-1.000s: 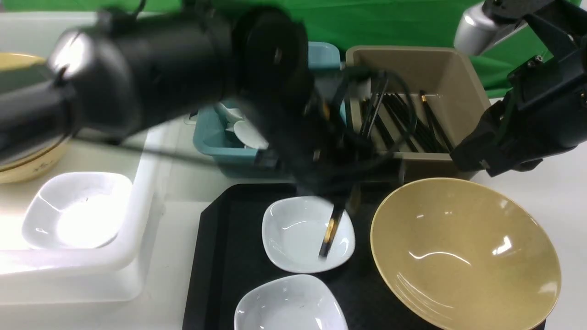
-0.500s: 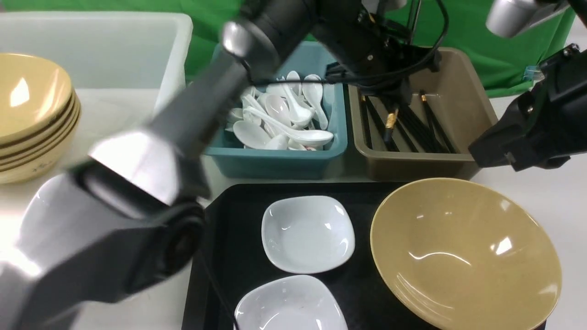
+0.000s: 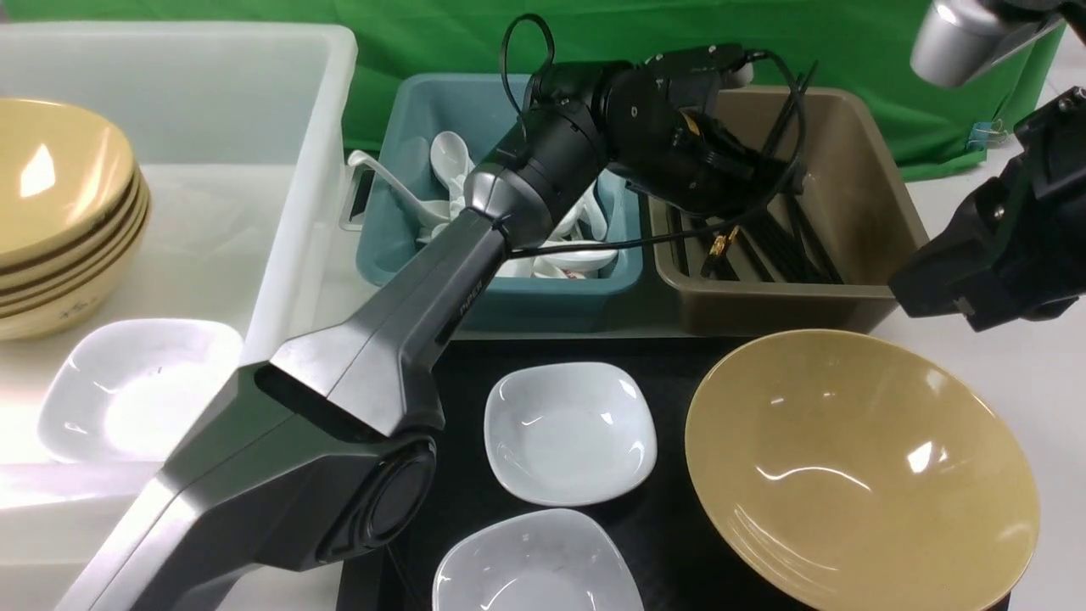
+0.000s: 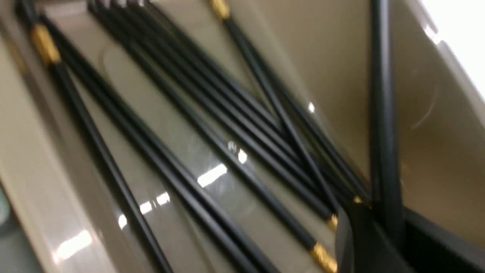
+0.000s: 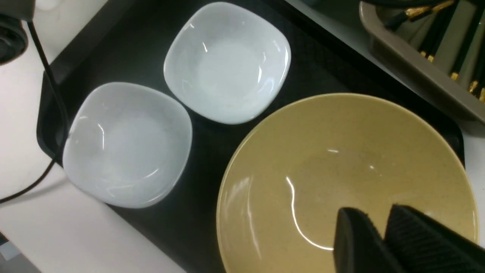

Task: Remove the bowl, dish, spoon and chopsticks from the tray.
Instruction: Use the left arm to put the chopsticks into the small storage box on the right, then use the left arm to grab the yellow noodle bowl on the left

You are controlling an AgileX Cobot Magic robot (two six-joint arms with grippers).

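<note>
Currently the tray [image 3: 670, 518] is loaded: bowl [image 3: 861, 471] at right near the right gripper [image 5: 382, 231], jaws partly open, empty; glossy rim could be fumbled. Two dishes [image 3: 570, 433] are set beside. Chopsticks [image 3: 797, 255] are laid in the brown tub [image 3: 874, 187]; left gripper [image 4: 382, 235] hold cannot be told, one could be dragged out.

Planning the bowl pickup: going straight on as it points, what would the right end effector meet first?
Likely the bowl, its inside: the right end effector hangs over it, pointing down; height unclear.
</note>
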